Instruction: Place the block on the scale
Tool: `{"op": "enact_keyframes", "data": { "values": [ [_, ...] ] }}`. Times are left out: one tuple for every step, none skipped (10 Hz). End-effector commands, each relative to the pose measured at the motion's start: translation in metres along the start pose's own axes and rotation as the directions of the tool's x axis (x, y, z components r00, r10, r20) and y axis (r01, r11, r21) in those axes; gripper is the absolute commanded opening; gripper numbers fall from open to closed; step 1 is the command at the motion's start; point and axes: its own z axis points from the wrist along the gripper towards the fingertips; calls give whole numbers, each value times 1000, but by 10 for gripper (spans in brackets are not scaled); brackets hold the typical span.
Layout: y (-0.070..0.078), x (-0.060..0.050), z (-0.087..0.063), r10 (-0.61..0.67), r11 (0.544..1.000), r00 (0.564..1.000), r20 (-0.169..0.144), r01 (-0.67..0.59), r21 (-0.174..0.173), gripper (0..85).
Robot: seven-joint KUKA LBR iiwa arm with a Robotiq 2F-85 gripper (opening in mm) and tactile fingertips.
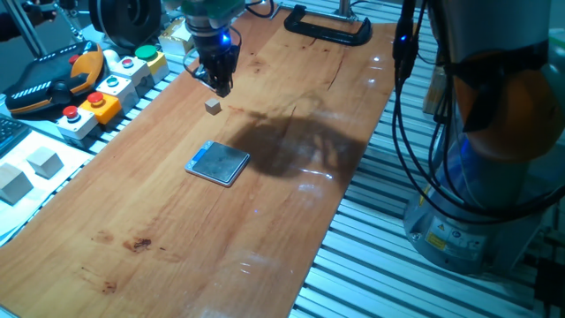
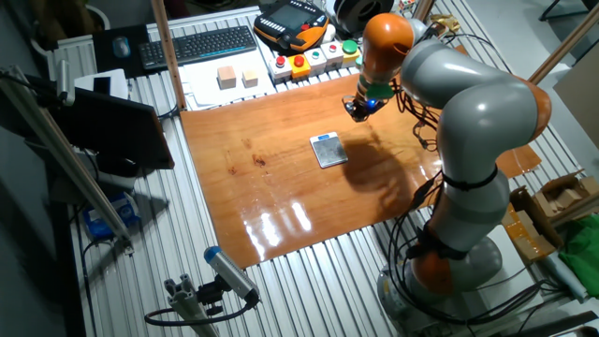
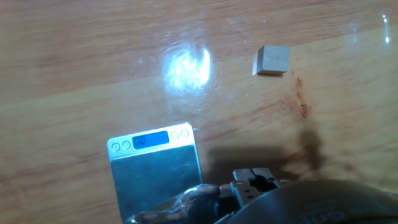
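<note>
The block (image 1: 212, 106) is a tiny grey-beige cube resting on the wooden table, free of any grip; the hand view shows the block (image 3: 273, 60) at the upper right. The scale (image 1: 218, 163), a thin square plate with a blue-grey top, lies flat a little nearer the front; it also shows as the scale (image 3: 155, 171) with a lit blue display and as the scale (image 2: 328, 150). My gripper (image 1: 221, 87) hangs just above and slightly in front of the block, holding nothing. Its dark fingers taper together, and the gap between them is not readable.
A button box (image 1: 110, 84) and an orange-black pendant (image 1: 53, 79) sit along the left edge, with two larger pale cubes (image 1: 26, 172) beside them. A black clamp (image 1: 327, 28) grips the far edge. The arm's base (image 2: 449, 253) stands off the table's right side.
</note>
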Motion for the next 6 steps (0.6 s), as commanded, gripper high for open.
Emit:
{"op": "enact_keyframes", "data": {
  "values": [
    [0,-1,1,-1,1000,1000,-2,1,-2,7],
    [-2,-4,4,0,1000,1000,-4,0,-5,7],
    [-5,-7,5,6,1000,1000,-11,-6,-13,7],
    [-8,-10,7,6,1000,1000,-15,-7,-17,7],
    [-10,-12,9,8,1000,1000,-16,-8,-20,7],
    [-9,-12,12,5,1000,1000,-13,-5,-22,7]
  ]
}}
